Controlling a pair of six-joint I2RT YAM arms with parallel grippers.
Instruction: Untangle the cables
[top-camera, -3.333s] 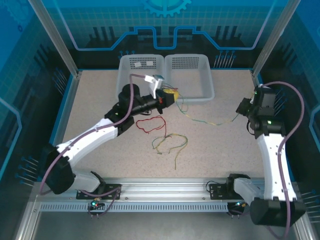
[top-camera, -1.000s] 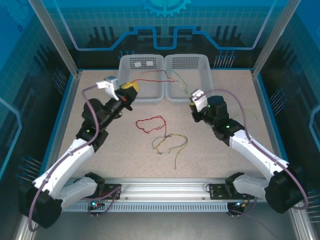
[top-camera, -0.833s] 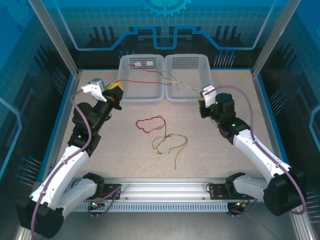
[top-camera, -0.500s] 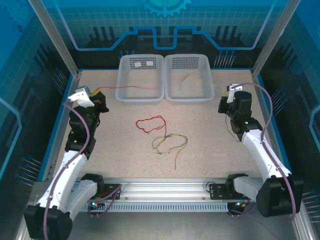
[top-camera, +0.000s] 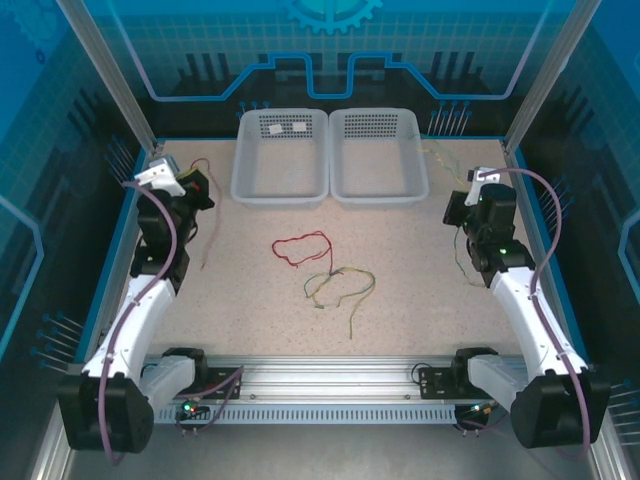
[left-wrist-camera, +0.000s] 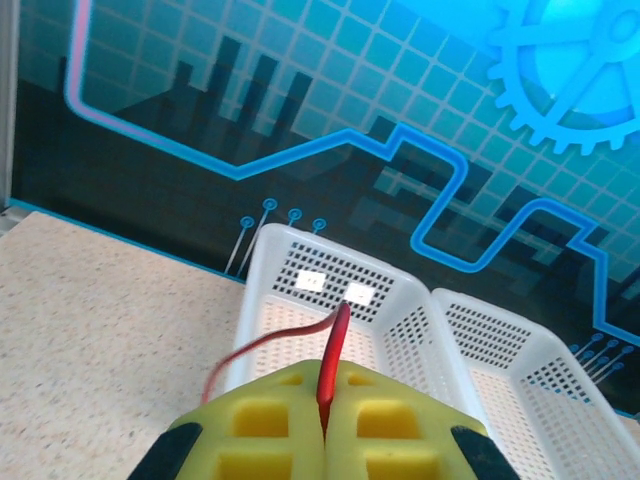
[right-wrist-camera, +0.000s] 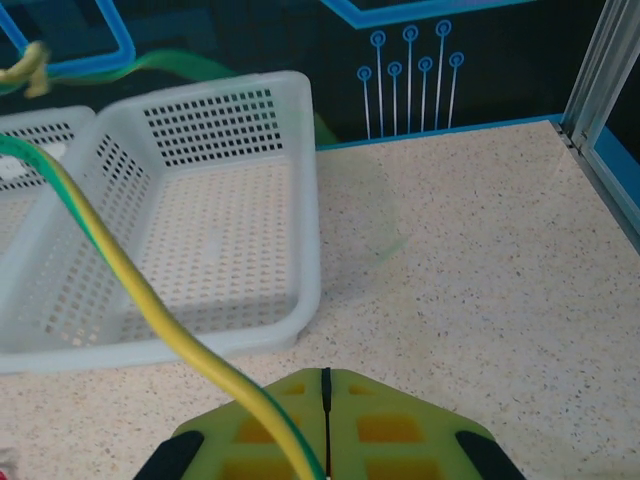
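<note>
The top camera looks down from above the near edge. Both wrist cameras sit high, facing the far white perforated plastic baskets (top-camera: 278, 198) every view shares.

Speckled table (top-camera: 430, 300) holds two baskets (top-camera: 279, 196), loose cables (top-camera: 300, 239).

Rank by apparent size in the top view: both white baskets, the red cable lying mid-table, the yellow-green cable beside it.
1. Left basket and right basket: alike.
2. The yellow-green cable.
3. The red cable.
</note>
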